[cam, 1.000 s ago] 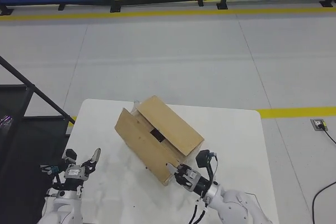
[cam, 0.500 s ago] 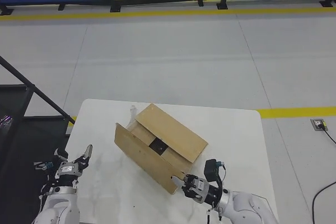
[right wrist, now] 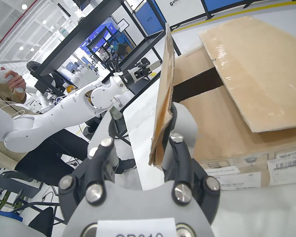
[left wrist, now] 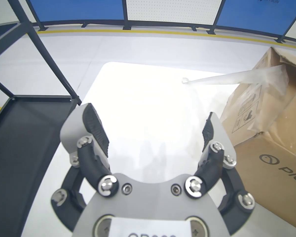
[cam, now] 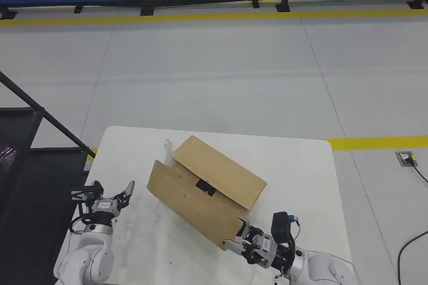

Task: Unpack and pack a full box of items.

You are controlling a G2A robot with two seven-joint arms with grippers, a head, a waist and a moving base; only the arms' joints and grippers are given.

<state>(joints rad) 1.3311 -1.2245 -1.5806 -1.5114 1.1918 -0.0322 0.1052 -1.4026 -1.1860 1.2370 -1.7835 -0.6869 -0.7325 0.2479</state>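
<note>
Right gripper (cam: 241,237) has been drawn back toward the near edge since the earlier frame, jaws opening to release the near flap (right wrist: 165,75) of the cardboard box (cam: 214,171), which is set askew mid-bench (cam: 299,164). Left gripper (left wrist: 150,114) has been brought in over the left edge, jaws wide apart, nothing held. Contents are masked by the flaps; clear plastic (left wrist: 236,78) is seen poking from the box's left end.

White-shelled arm (right wrist: 64,110), silver hand (left wrist: 150,114), black ribbed pads (left wrist: 96,127), bright screws (left wrist: 108,184).
</note>
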